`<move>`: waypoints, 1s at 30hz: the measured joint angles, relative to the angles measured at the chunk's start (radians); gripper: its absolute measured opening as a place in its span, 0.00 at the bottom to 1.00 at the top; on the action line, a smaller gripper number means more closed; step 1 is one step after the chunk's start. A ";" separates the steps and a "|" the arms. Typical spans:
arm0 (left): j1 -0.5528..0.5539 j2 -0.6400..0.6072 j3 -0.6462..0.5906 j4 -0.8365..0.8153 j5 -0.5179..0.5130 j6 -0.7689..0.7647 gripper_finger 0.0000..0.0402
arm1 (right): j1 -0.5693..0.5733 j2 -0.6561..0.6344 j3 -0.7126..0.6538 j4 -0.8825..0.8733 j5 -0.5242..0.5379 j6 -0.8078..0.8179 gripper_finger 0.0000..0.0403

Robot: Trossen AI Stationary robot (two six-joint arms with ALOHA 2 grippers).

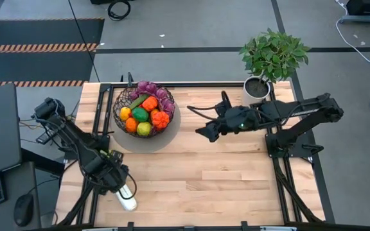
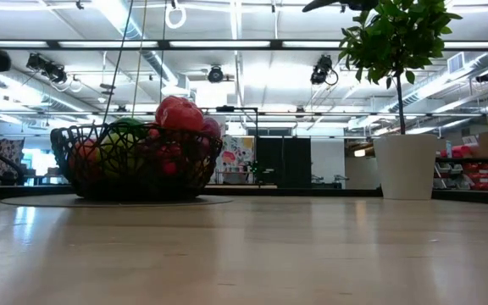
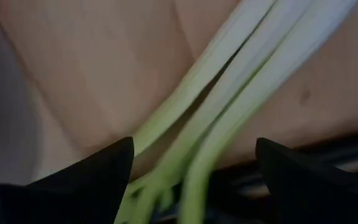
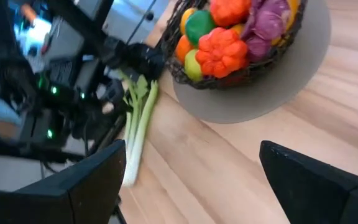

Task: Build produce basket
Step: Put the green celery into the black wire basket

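The dark wire basket (image 1: 117, 110) stands on a round grey mat (image 1: 172, 131) at the far middle-left, filled with produce (image 1: 145, 110): orange, green, yellow and purple pieces. It also shows in the low view (image 2: 134, 165) and in the right wrist view (image 4: 241, 68). A leek (image 1: 127, 199) lies flat on the table at the near left. My left gripper (image 1: 113, 174) is open over the leek's green leaves (image 3: 229, 93), one finger on either side, apart from them. My right gripper (image 1: 204, 133) is open and empty, above the table right of the basket.
A white pot with a green leafy plant (image 1: 272, 58) stands at the far right corner, behind my right arm. Dark frame rails (image 1: 98, 109) run along the table's left and far sides. Bare wood (image 1: 211, 186) lies between the arms toward the near edge.
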State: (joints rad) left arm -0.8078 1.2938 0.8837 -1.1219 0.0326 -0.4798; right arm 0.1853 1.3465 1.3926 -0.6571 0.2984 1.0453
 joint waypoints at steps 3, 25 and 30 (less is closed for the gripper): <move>-0.003 0.000 -0.002 -0.031 -0.022 0.112 0.85 | 0.033 0.017 0.000 0.002 0.075 0.096 0.92; -0.122 0.060 -0.058 0.299 -0.078 0.264 0.85 | 0.087 0.071 0.000 0.013 0.102 0.283 0.92; -0.127 0.152 -0.058 0.315 -0.081 0.252 0.85 | 0.086 0.074 0.000 0.013 0.102 0.270 0.92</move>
State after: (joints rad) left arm -0.9348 1.4462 0.8261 -0.8074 -0.0479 -0.2279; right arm 0.2714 1.4200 1.3922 -0.6443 0.4000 1.3153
